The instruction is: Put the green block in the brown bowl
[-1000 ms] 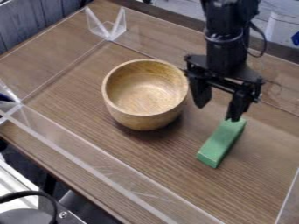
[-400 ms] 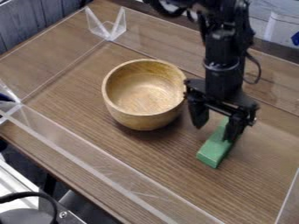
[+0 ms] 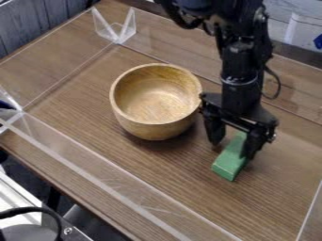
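Camera view: pincer (image 3: 239,143) lowered since a second ago, from above the green block (image 3: 234,157) down around its far end, fingers spread wide on either side, not yet pinching. Green block flat on the worktop (image 3: 88,141), just right of the brown bowl (image 3: 156,100), unmoved. Bowl empty. Closing the grip looks next, then lift and carry.

Far end of the green block (image 3: 231,165) (behind the gripper (image 3: 239,141)) hidden.
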